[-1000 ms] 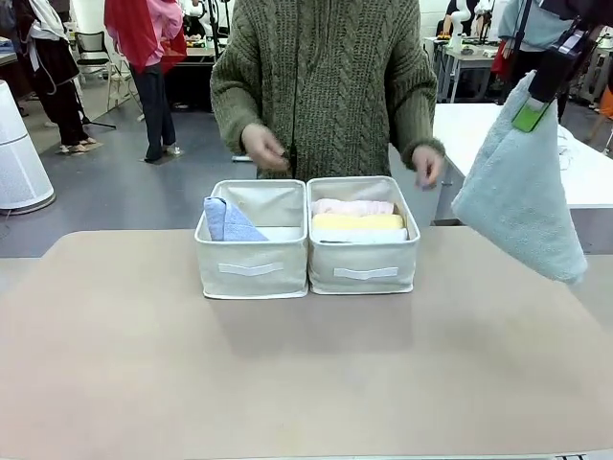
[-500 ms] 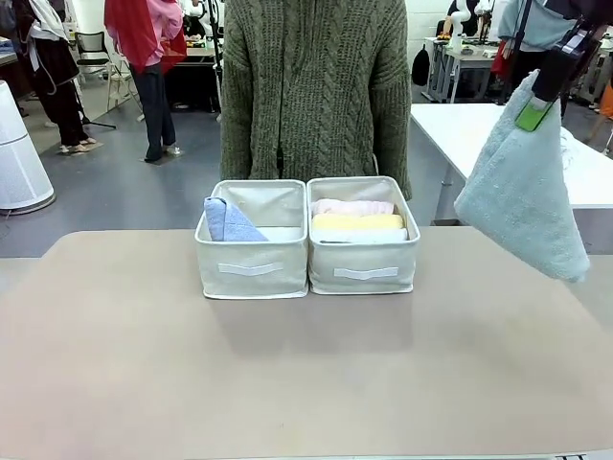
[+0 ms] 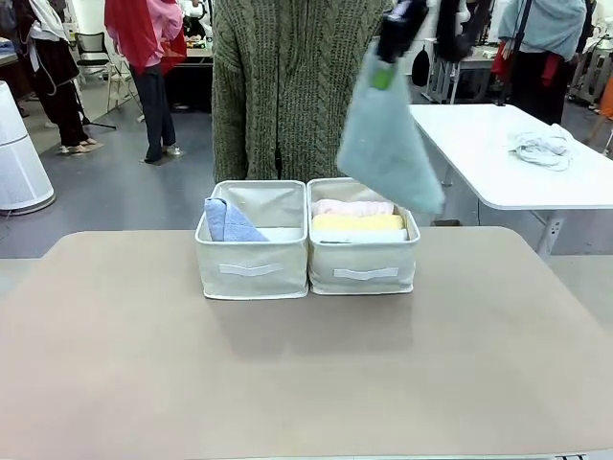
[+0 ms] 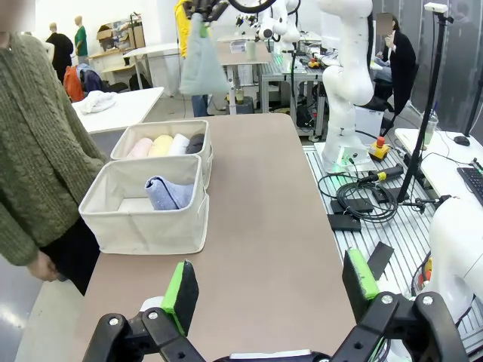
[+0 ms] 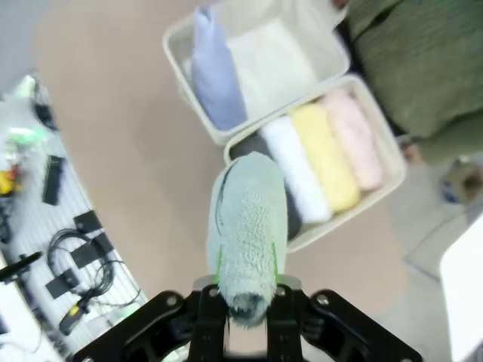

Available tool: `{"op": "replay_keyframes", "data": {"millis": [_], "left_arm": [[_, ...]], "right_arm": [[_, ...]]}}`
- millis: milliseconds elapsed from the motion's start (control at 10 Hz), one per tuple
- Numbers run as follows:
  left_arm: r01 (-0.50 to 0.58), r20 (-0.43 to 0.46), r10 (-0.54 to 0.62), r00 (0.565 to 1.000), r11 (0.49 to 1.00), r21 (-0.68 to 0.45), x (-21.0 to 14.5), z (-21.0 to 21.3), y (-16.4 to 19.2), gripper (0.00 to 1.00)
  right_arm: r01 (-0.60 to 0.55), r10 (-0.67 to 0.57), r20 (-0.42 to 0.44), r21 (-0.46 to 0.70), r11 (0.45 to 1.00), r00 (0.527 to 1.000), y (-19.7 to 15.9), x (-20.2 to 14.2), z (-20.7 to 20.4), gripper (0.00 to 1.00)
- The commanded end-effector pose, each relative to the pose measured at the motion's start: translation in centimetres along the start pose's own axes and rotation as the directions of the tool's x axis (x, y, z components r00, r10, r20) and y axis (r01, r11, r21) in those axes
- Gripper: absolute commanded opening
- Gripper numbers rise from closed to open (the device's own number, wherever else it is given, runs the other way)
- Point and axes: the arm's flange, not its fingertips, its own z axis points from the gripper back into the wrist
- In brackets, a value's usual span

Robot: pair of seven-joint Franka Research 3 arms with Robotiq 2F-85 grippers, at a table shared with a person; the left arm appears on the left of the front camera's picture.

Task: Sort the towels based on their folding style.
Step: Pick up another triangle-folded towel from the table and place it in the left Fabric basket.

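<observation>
One end effector (image 3: 385,69) dangling towel (image 3: 386,149) overhead.

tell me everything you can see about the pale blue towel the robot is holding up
The pale blue towel is fluffy terry cloth folded into a pointed cone. The right gripper is shut on its narrow tip, so it hangs in the air with its wide end down and tilted. It is above the right bin, in front of the person's green sweater, and touches nothing but the gripper's fingers.

Beige table (image 3: 287,383) near; grey floor (image 3: 115,192) beyond — white table (image 3: 498,163) at right.
</observation>
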Motion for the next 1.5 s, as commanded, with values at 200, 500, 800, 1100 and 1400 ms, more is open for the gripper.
{"op": "replay_keyframes", "data": {"millis": [200, 500, 800, 1100, 1400], "left_arm": [[0.001, -0.001, -0.001, 1.000, 1.000, 0.006, 0.1, 0.3, -0.2, 1.00], [0.001, -0.001, -0.001, 1.000, 1.000, 0.006, 0.1, 0.3, -0.2, 1.00], [0.001, -0.001, -0.001, 1.000, 1.000, 0.006, 0.1, 0.3, -0.2, 1.00], [0.001, -0.001, -0.001, 1.000, 1.000, 0.006, 0.1, 0.3, -0.2, 1.00], [0.001, -0.001, -0.001, 1.000, 1.000, 0.006, 0.1, 0.3, -0.2, 1.00]], "right_arm": [[-0.032, 0.036, 0.063, -0.073, 0.997, 0.997, -2.2, 9.1, -3.8, 0.18], [-0.070, 0.080, 0.141, -0.072, 0.995, 0.987, -1.1, 12.3, -7.3, 0.18], [-0.087, 0.093, 0.136, -0.052, 0.995, 0.986, -0.6, 11.8, -8.6, 0.18], [-0.087, 0.093, 0.136, -0.052, 0.995, 0.986, -0.6, 11.8, -8.6, 0.18], [-0.086, 0.093, 0.142, -0.053, 0.995, 0.985, -0.7, 12.0, -8.9, 0.18]]}}
